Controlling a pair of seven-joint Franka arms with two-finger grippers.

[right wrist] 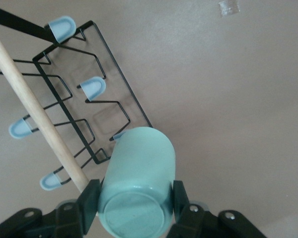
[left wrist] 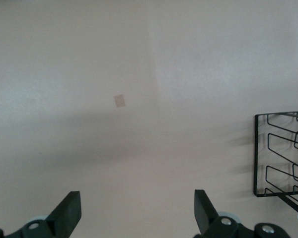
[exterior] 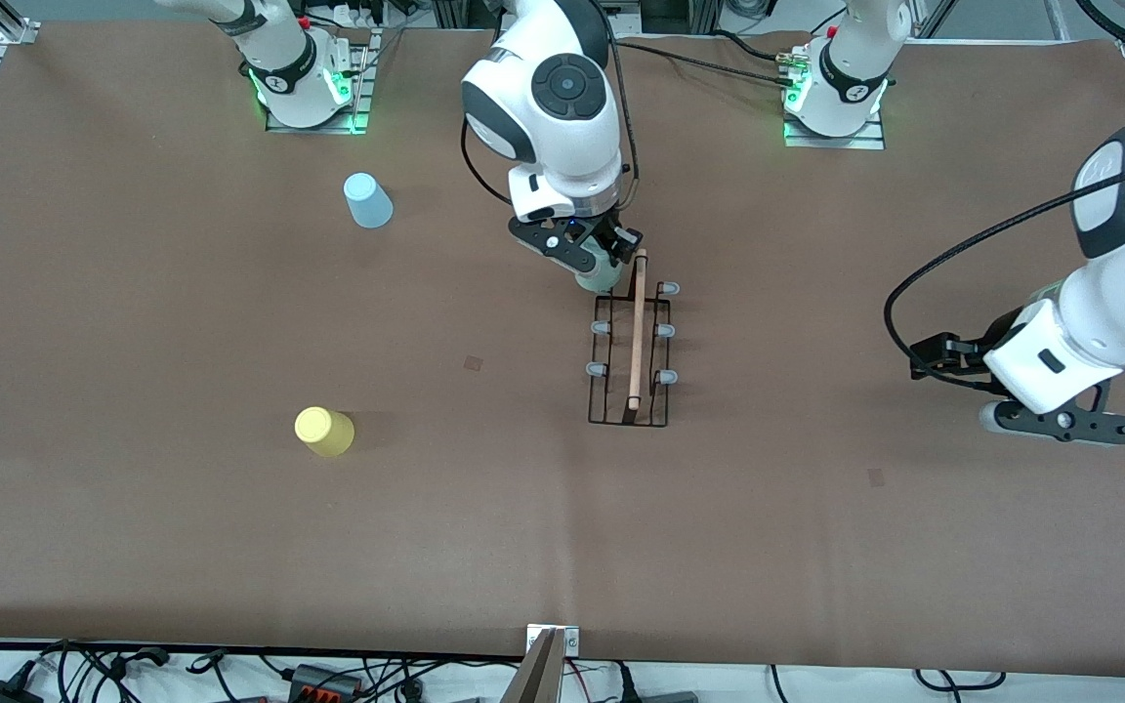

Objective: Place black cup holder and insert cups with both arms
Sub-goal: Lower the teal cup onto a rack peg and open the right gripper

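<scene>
Holding one of three cups [right wrist: 136, 186].

Brown table [exterior: 816, 547] has the black wire rack [exterior: 630, 391] sitting mid-table, a blue cup [exterior: 367, 200] upside down near the robots' edge, yellow cup [exterior: 323, 431] closer to the camera's edge.

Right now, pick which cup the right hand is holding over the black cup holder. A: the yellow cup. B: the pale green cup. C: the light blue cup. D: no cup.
B: the right hand is shut on the pale green cup over the black cup holder, while the yellow cup and light blue cup stand on the table.
</scene>
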